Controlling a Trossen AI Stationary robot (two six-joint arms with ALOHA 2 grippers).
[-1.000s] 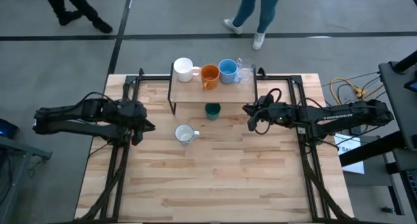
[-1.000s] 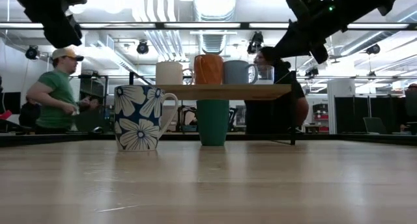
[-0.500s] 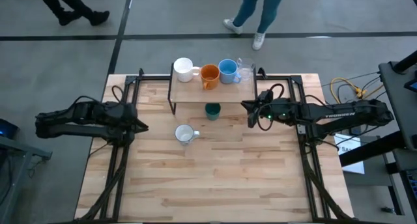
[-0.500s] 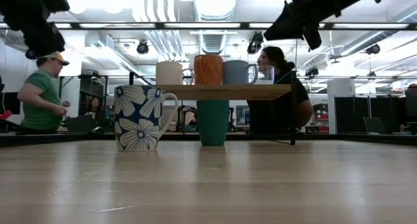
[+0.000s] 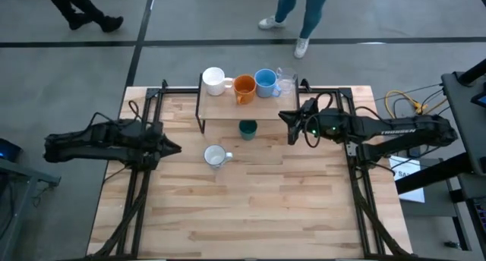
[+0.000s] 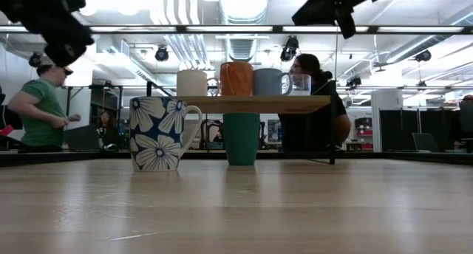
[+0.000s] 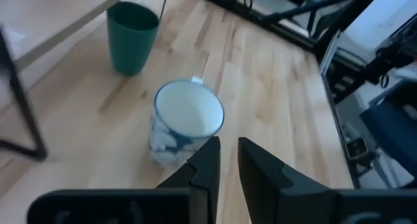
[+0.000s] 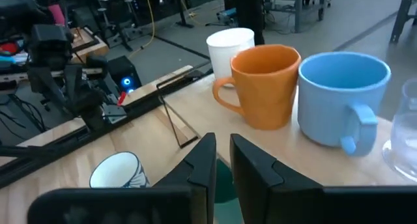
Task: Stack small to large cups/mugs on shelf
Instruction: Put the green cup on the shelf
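Both claws were nearly closed, with only a thin gap between the fingers, and both held nothing. On the left side of the table, the left gripper [image 5: 173, 147] hung in the air, a little way off from the flower mug [image 5: 216, 155]. Its camera looked down past its two dark fingers [image 7: 207, 160] at that mug, which stood upright on the table [image 5: 250, 208] with its white inside showing. The claw was not touching it. Next to the right, and a little farther back, came the dark green cup [image 5: 247, 128], which stood on the table just at the front edge of the shelf [image 5: 228, 107], not on top of it. Up on the shelf, four things already stood in a row: the white mug [image 5: 214, 80], then the orange mug [image 5: 244, 86], then the blue mug [image 5: 265, 82], then the clear glass [image 5: 286, 82] at the right end. So four were put away, and two were left on the table. Farthest right, the right gripper [image 5: 288, 129] was up high by the right end of the shelf, above the shelf top and near the glass. It touched no cup.
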